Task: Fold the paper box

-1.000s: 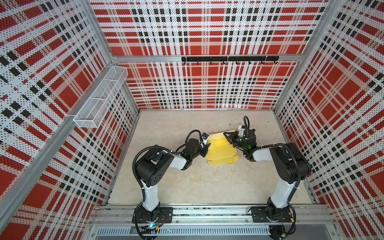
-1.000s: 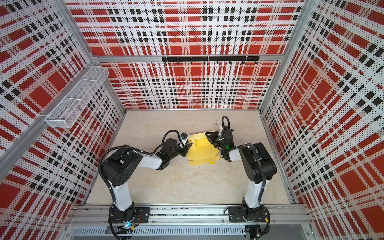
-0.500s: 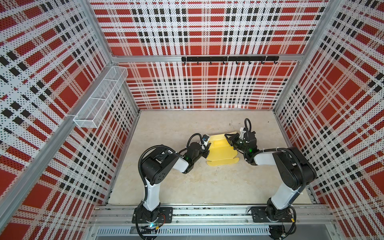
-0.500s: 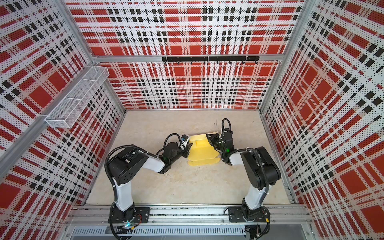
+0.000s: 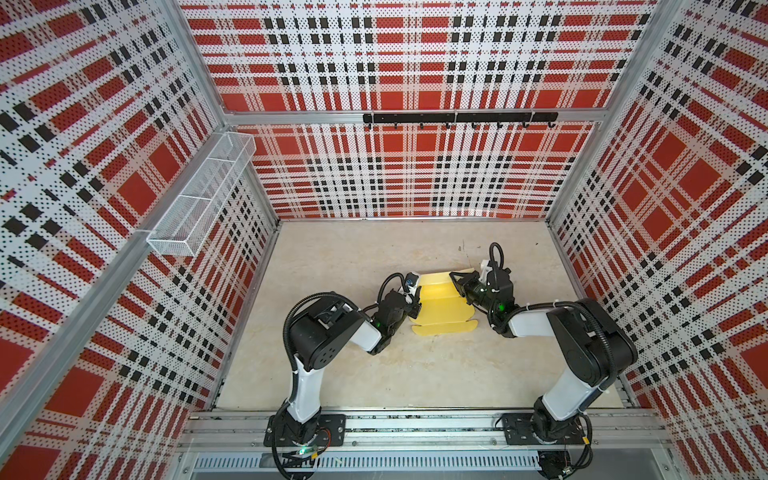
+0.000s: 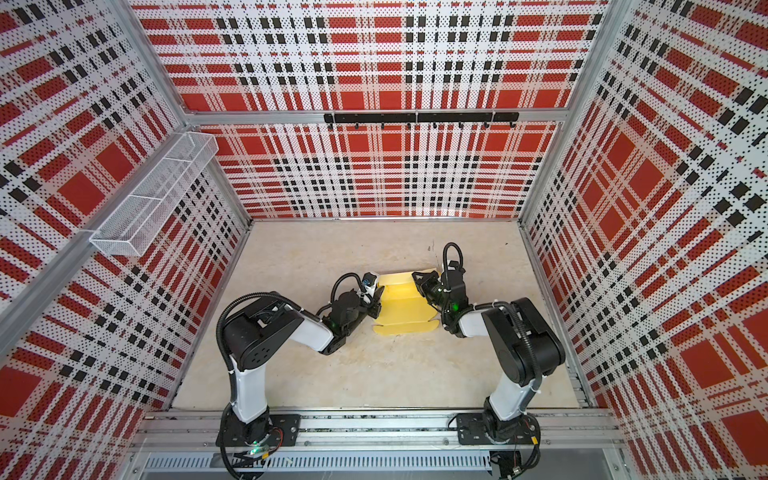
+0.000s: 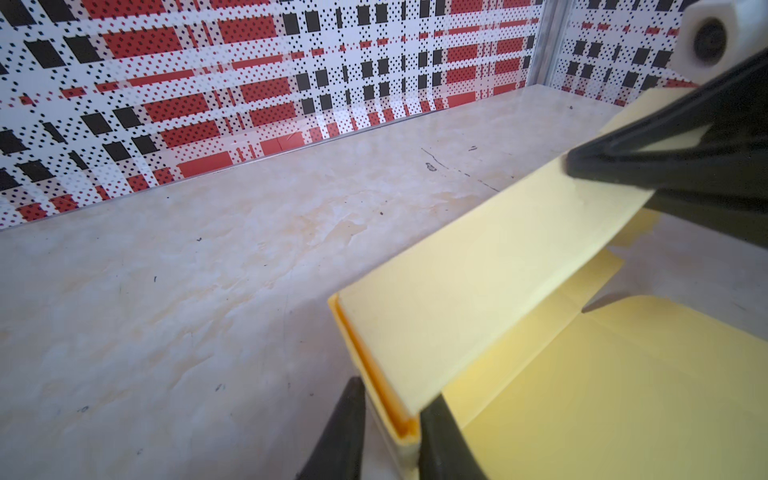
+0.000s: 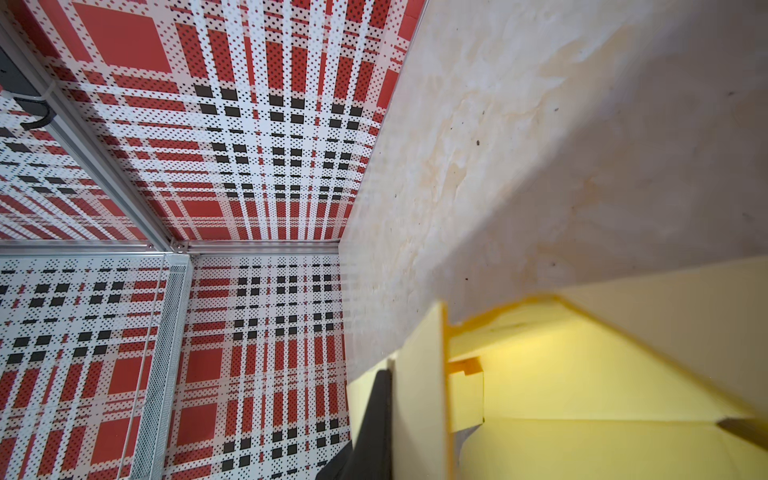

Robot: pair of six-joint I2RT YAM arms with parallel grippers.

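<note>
In both top views the left pincer [image 5: 417, 300] has its fingertips hidden under its own body at the edge of the paper box [image 5: 442, 316], and the right pincer [image 5: 456, 279] is too small to show how it meets the flap. The left wrist view cuts the left fingers [image 7: 345, 432] off at its bottom edge and the right pincer at its right edge. The right wrist view shows only a dark sliver of one right finger [image 8: 376, 419], and the box runs off its bottom and right edges.

The paper box [image 5: 444, 309] at frame centre is pale yellow; the walls [image 5: 415, 62] carry red, white and black dotted plaid; the table [image 5: 353, 257] is beige marble
</note>
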